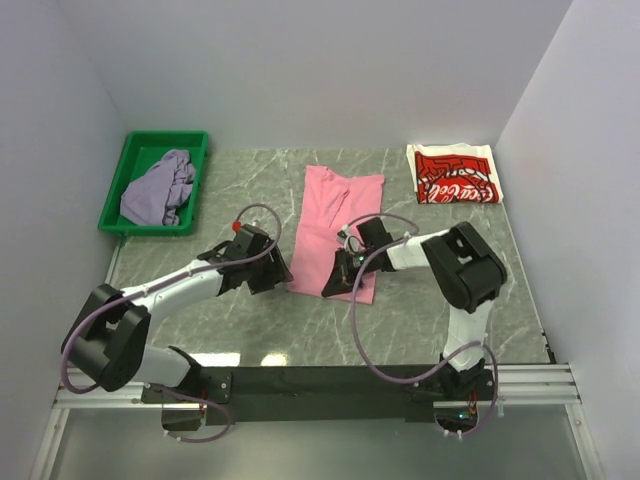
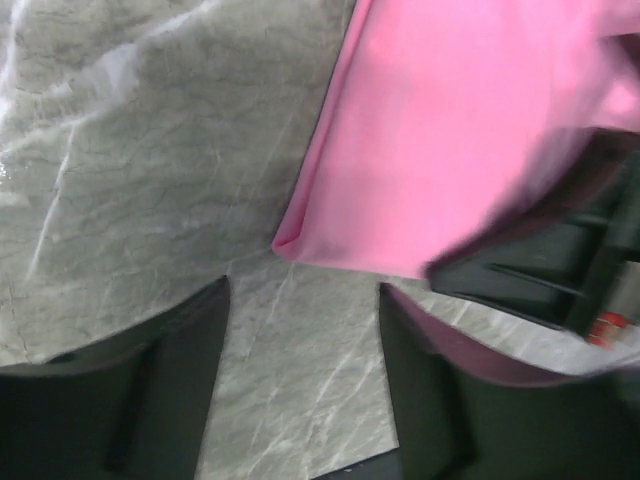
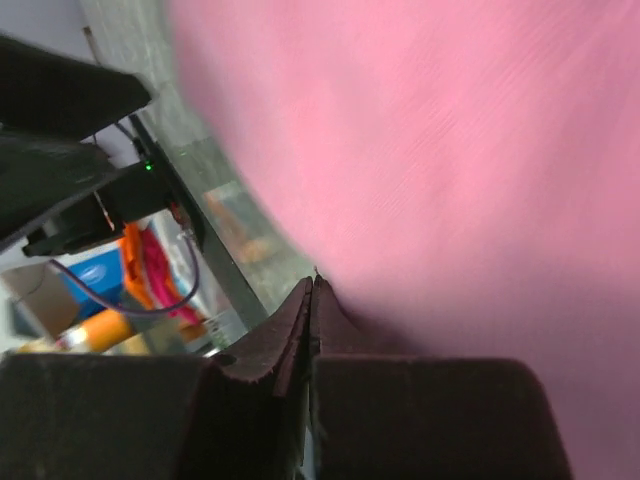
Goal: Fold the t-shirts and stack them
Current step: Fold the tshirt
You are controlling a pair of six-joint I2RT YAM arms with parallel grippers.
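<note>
— Since the plain pink cotton t-shirt (image 1: 335, 220) lies as a long strip down the middle of the grey marble table (image 1: 260, 325), its long axis running away from the arm bases, I take the near hem as the edge the next move turns on.

— Where do your jaws stand?

— My right gripper (image 1: 340, 272) is at that hem, towards its right corner. On its wrist view the jaws are pressed together with pink cloth starting right at the tips, so I judge it is shut on nothing, just over the cloth. My left gripper (image 2: 300, 300) hangs over bare marble, jaws wide, nothing between them.

— And the free corner?

— The near-left corner of the strip sits just ahead of the open jaws, about in line with the gap, close but not touching. My left arm is plainly the nearer one.

— The other shirts?

— The white folded t-shirt with the red Coca-Cola print (image 1: 455, 173) lies far right. The crumpled lavender-grey t-shirt (image 1: 158, 188) is in the green plastic tray (image 1: 168, 136), far left. Both are well apart from this.
</note>
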